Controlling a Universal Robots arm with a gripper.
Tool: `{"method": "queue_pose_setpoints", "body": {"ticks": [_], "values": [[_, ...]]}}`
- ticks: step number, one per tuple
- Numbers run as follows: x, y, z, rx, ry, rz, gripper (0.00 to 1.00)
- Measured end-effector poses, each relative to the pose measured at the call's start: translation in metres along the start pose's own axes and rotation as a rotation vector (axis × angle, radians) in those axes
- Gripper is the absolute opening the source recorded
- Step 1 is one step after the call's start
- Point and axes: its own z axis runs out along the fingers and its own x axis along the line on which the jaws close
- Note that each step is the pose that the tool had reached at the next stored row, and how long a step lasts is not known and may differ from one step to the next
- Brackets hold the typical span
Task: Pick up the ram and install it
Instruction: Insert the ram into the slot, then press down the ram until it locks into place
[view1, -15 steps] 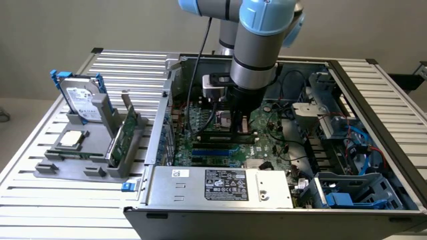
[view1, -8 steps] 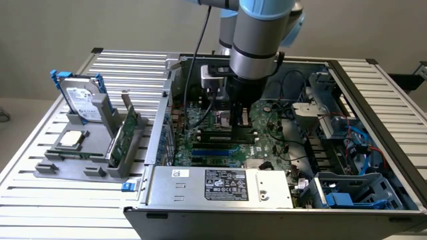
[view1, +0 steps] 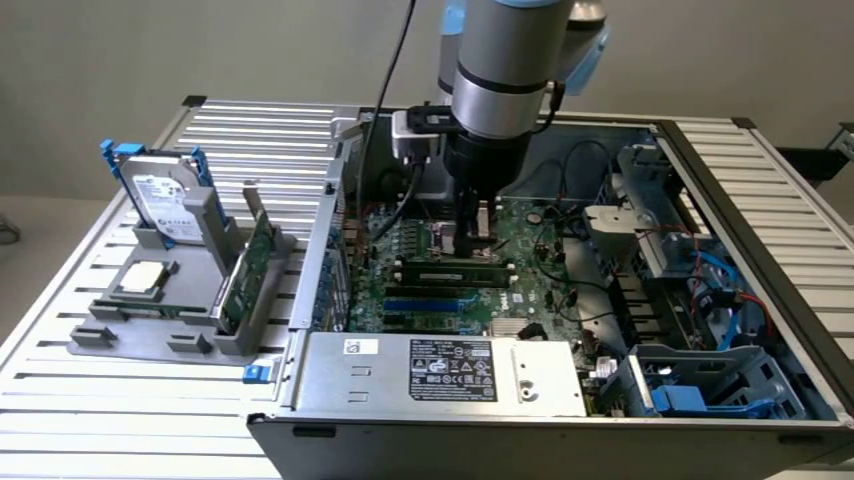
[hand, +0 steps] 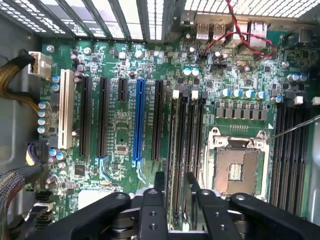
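Nearest me is the silver power supply at the front of the open computer case, the biggest thing on the slatted table. Next in size, the arm reaches straight down into the case over the green motherboard. Outside the case, a grey holder carries a green stick on edge.

Smaller again, the gripper hangs just above the memory slots. In the wrist view its black fingers stand apart, one on each side of a slot line, pinching nothing. Right under them sits what I take to be the ram, on edge in a slot and out of the gripper's hold.

I judge this to be the installing step, with the stick already in its slot. Whether its end latches are closed I cannot tell. If it is not fully home, it calls for a straight, even push down, square to the slot. Its long axis runs from the exterior view's left to its right, parallel to the blue slot.
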Motion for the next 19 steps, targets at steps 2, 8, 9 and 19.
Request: {"method": "queue_pose_setpoints", "body": {"ticks": [2,8,9,19], "values": [[-0.0002,0.0036,0.0001,0.0000,0.0000,0.000,0.19],[-0.0004,0.0081,0.0003,-0.0002,0.0001,0.000,0.11],[-0.0004,0.0082,0.0003,-0.0001,0.0001,0.000,0.11],[-0.0004,0.0084,0.0003,-0.0002,0.0001,0.000,0.11]]}}
